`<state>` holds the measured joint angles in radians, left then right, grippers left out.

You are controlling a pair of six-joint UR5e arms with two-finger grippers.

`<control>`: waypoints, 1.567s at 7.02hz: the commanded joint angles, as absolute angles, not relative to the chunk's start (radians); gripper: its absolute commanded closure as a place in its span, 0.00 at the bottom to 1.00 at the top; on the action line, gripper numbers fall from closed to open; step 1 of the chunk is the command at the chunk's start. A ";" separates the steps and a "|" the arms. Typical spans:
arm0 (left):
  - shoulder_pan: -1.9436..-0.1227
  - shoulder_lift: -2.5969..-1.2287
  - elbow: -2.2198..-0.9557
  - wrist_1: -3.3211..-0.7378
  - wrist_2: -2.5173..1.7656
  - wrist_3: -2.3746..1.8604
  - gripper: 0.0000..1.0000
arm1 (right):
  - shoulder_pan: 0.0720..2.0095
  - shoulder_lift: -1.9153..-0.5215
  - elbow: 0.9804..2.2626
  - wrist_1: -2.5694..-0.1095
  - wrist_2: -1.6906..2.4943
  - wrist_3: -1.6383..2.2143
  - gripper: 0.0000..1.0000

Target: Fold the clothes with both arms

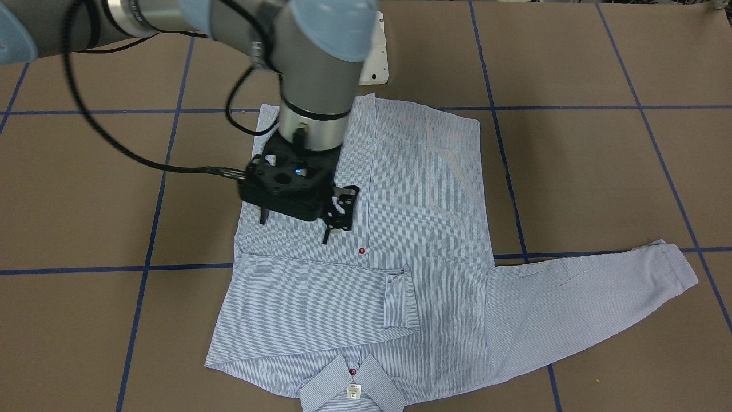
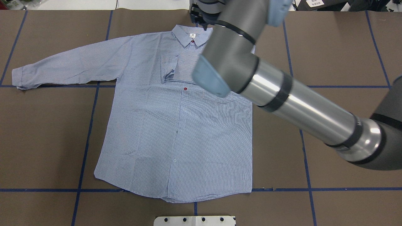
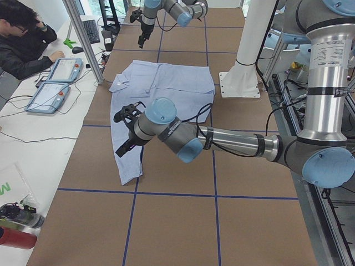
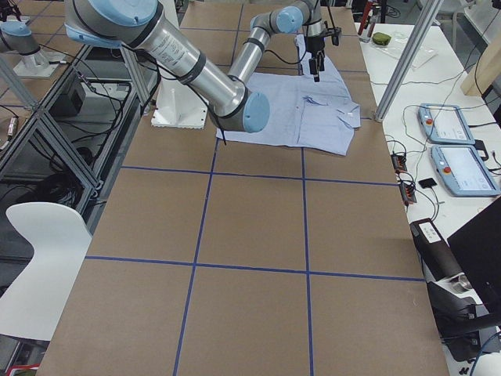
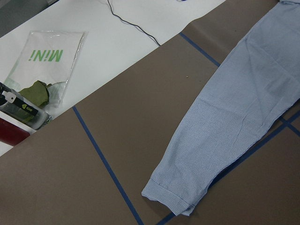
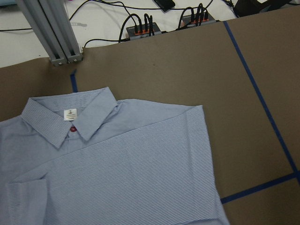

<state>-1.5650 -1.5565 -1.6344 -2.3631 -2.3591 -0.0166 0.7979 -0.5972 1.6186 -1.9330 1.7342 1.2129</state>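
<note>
Right pincer (image 1: 293, 232) wide, seemingly above the shirt (image 1: 429, 189); left pincer (image 3: 119, 133): wide too.

table (image 2: 329, 62): brown | blue tape grid (image 2: 345, 189) | shirt (image 2: 176, 125) lying flat on it

A robotics laboratory. A long table (image 4: 250, 313) covered in brown paper is marked into large squares with blue tape (image 4: 305, 227). A silver-grey jointed robot arm (image 3: 233, 143) with light blue joint caps reaches over it. Alongside runs a white bench (image 3: 22, 166) holding two teach pendants (image 3: 65, 70) and black cables (image 6: 136, 23). An aluminium framing post (image 3: 83, 39) stands at its edge, and a person (image 3: 25, 41) sits there.
</note>
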 commanded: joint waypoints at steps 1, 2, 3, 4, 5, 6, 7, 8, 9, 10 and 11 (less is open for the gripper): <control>-1.479 -1.559 -1.431 -2.667 -2.356 -0.245 0.00 | 0.898 -0.976 2.045 -1.924 1.833 0.958 0.00; -1.462 -1.562 -1.358 -2.739 -2.341 -0.277 0.00 | 0.928 -1.083 2.109 -1.892 1.848 0.910 0.00; -1.433 -1.563 -1.338 -2.765 -2.283 -0.328 0.00 | 0.951 -1.129 2.111 -1.828 1.883 0.884 0.00; -1.351 -1.563 -1.325 -2.819 -2.163 -0.427 0.00 | 0.957 -1.140 2.111 -1.798 1.907 0.884 0.00; -1.265 -1.575 -1.277 -2.909 -2.044 -0.554 0.00 | 0.956 -1.140 2.111 -1.796 1.905 0.894 0.00; -1.206 -1.607 -1.202 -3.013 -1.996 -0.674 0.03 | 0.956 -1.141 2.111 -1.795 1.901 0.896 0.00; -1.168 -1.646 -1.130 -3.072 -1.955 -0.745 0.07 | 0.956 -1.141 2.111 -1.795 1.898 0.897 0.00; -1.139 -1.660 -1.085 -3.104 -1.927 -0.755 0.11 | 0.956 -1.141 2.111 -1.795 1.896 0.897 0.00; -1.135 -1.670 -1.060 -3.112 -1.927 -0.755 0.17 | 0.956 -1.141 2.112 -1.795 1.896 0.899 0.00; -1.134 -1.669 -1.034 -3.135 -1.927 -0.756 0.17 | 0.956 -1.141 2.112 -1.795 1.896 0.899 0.00; -1.126 -1.669 -1.005 -3.167 -1.927 -0.755 0.18 | 0.956 -1.140 2.114 -1.795 1.896 0.899 0.00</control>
